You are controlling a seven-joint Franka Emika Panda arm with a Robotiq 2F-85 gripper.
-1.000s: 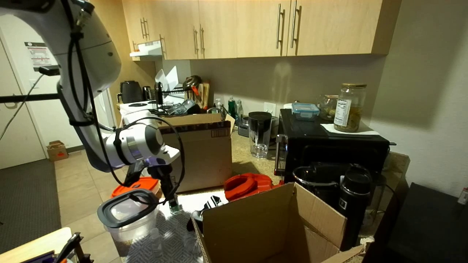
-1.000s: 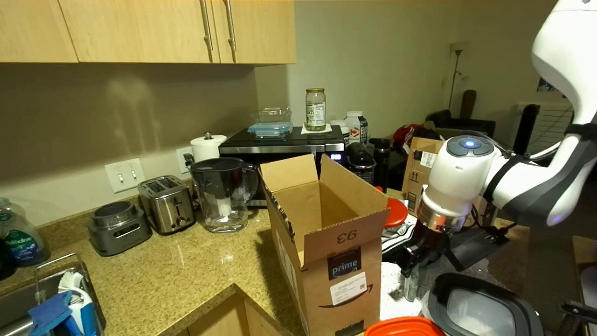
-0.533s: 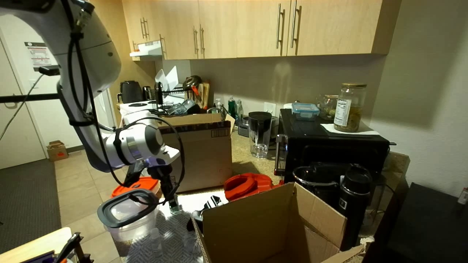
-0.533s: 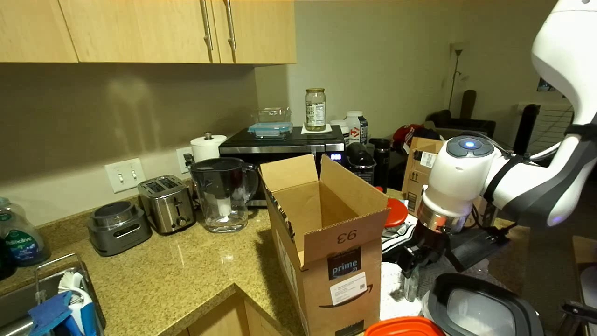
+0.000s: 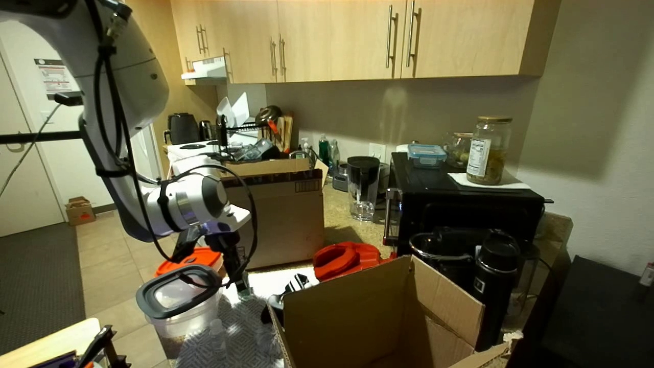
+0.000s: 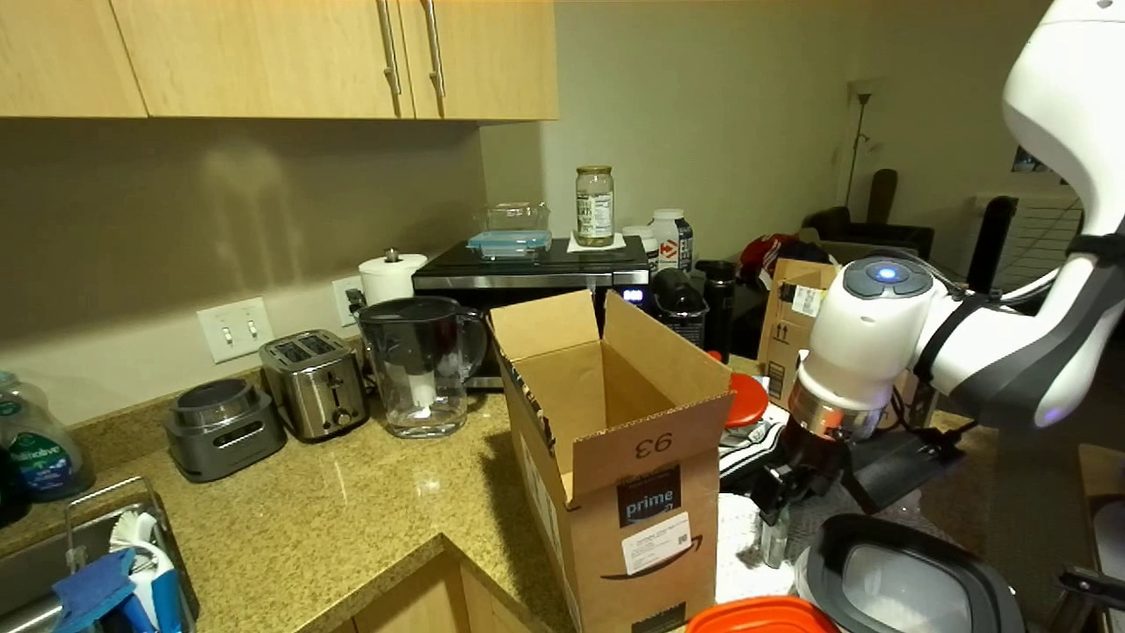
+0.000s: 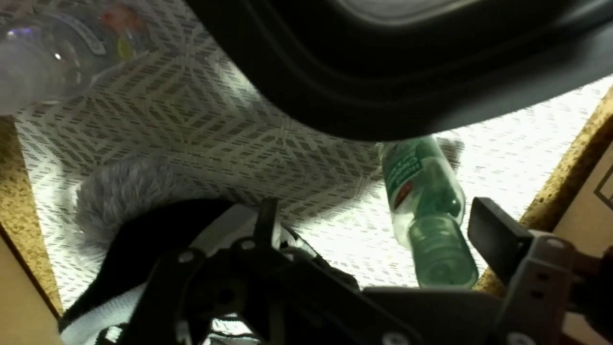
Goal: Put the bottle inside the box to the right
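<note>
The green bottle (image 7: 424, 187) stands upright on the patterned mat (image 7: 230, 143). In the wrist view the gripper (image 7: 383, 224) has its fingers apart; the upper end of the bottle lies between them, nearer the finger on the right of that view. Contact with that finger cannot be determined. A lidded container (image 6: 910, 576) with a dark rim sits just beside the bottle. A carton (image 6: 646, 549) marked "prime" stands near, open at the top. In an exterior view the brown cardboard box (image 5: 347, 317) occupies the foreground, its flaps open; the bottle is outside it.
</note>
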